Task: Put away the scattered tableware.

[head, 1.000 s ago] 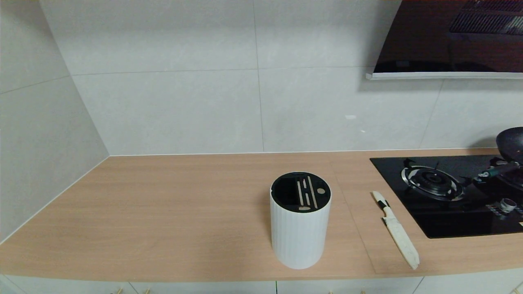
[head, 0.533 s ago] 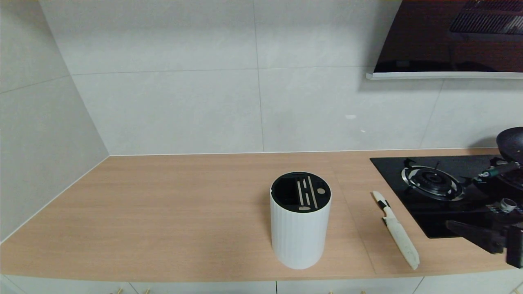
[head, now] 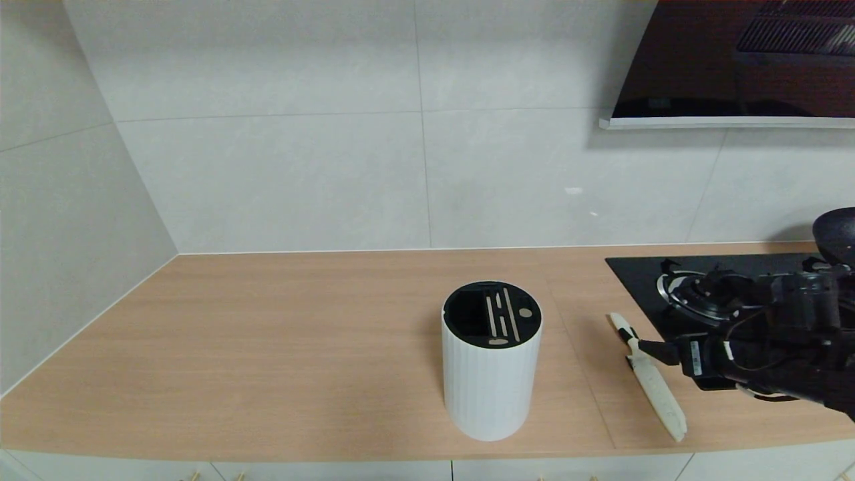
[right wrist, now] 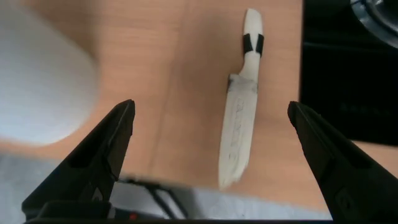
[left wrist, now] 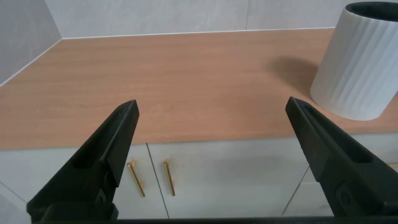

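Sweeping in from the right within the last second, the right hand (right wrist: pixel 210 106) now hovers wide open over the knife (head: pixel 646 377), lying flat on the desk (head: pixel 267 347) right of the white holder (head: pixel 491 374); grasping looks next

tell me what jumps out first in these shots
A white ribbed holder with a black slotted top stands near the middle of the wooden counter. To its right a cream knife lies flat on the counter beside the black gas hob, and the right gripper hangs open close over the knife.
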{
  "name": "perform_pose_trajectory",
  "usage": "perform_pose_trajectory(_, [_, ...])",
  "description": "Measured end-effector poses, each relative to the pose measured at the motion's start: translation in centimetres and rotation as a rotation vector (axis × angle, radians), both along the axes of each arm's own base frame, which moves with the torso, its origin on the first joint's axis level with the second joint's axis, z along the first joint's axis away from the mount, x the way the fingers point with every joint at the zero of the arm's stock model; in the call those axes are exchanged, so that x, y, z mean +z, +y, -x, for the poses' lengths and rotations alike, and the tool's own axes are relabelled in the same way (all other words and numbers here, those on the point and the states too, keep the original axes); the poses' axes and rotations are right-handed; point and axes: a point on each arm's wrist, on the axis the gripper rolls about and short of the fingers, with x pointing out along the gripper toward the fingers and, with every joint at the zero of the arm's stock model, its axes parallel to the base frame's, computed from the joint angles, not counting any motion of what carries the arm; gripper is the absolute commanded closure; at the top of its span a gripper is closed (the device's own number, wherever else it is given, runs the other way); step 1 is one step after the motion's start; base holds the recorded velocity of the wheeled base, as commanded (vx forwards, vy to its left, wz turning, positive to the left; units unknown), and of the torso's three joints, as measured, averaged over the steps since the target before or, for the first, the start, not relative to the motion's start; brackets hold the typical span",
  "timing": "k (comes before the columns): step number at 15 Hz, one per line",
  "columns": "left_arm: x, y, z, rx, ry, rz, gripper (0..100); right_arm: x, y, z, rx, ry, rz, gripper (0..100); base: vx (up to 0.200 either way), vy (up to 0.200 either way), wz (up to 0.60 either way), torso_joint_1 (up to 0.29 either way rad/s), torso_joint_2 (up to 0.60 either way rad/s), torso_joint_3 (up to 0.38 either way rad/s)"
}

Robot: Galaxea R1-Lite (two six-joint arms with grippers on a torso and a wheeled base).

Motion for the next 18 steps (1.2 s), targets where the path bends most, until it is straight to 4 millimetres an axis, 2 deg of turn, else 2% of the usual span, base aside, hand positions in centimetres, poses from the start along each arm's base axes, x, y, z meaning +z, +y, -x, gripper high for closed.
perform_pose_trajectory(4, [0.0,0.0,0.0,0.0,0.0,0.0,0,-5.3,0.2,-3.5,-0.034,0.021,0.027,0,0.0,0.0,0.0,0.0,0.0,0.0])
perform_pose_trajectory(6, [0.0,0.0,0.0,0.0,0.0,0.0,0,-7.7,0.2,-4.5,-0.06,0.029,0.046,0,0.0,0.0,0.0,0.0,0.0,0.0])
perform_pose_trajectory(9, [0.0,0.0,0.0,0.0,0.0,0.0,0,-10.1,0.1,-5.7,-0.102,0.025,0.071,0,0.0,0.0,0.0,0.0,0.0,0.0])
perform_pose_trajectory(13, [0.0,0.0,0.0,0.0,0.0,0.0,0,-11.8,0.1,-6.7,-0.122,0.033,0.073,0,0.0,0.0,0.0,0.0,0.0,0.0])
perform_pose_trajectory(18, [0.0,0.0,0.0,0.0,0.0,0.0,0,-12.1,-0.2,-7.4,-0.165,0.012,0.073,0,0.0,0.0,0.0,0.0,0.0,0.0])
